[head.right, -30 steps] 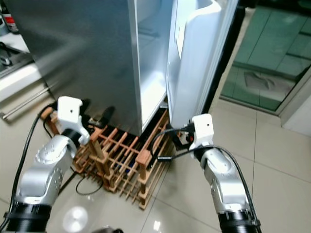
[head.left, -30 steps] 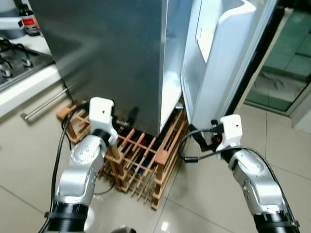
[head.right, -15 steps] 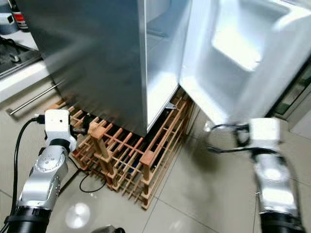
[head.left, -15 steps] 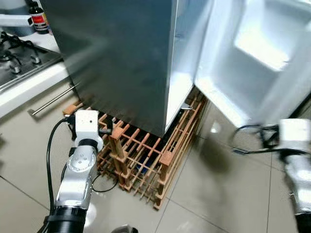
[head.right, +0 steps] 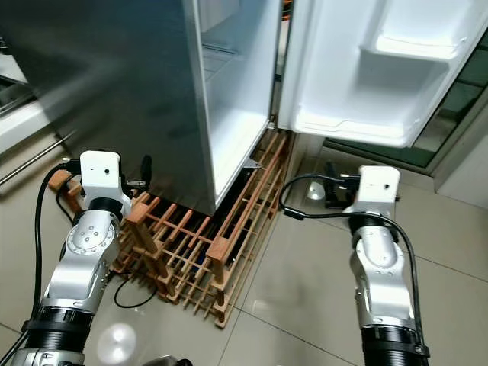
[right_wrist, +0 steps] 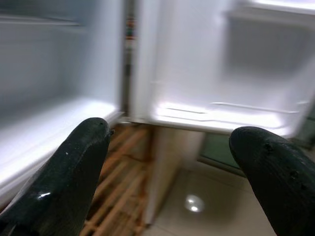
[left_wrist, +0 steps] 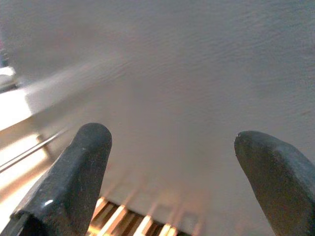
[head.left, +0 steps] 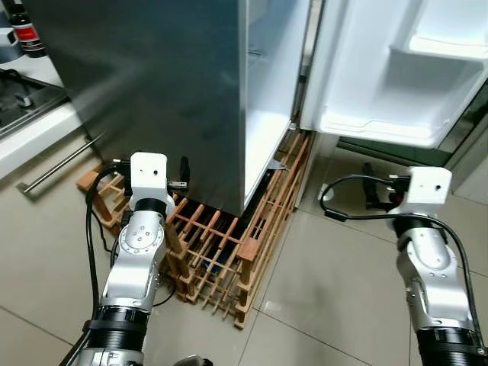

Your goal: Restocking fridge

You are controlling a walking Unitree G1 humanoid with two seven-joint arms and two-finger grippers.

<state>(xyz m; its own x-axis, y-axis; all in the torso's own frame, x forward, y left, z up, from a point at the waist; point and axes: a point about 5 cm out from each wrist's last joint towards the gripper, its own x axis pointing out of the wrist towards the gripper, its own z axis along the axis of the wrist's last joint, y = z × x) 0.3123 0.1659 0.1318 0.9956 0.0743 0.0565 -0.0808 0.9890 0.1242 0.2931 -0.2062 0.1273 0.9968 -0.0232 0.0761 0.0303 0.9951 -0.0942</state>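
The left end effector (left_wrist: 170,162) is released, facing the fridge (head.left: 175,99) side wall above a wooden rack (head.left: 221,252) on the tiled floor (head.left: 328,290). The right end effector (right_wrist: 170,162) (also released, holding nothing) faces the white interior and open fridge door (head.left: 396,69). A worktop (head.left: 30,126) edge lies at the left.

A wooden rack (head.left: 221,252) sits on the tiled floor (head.left: 320,305).
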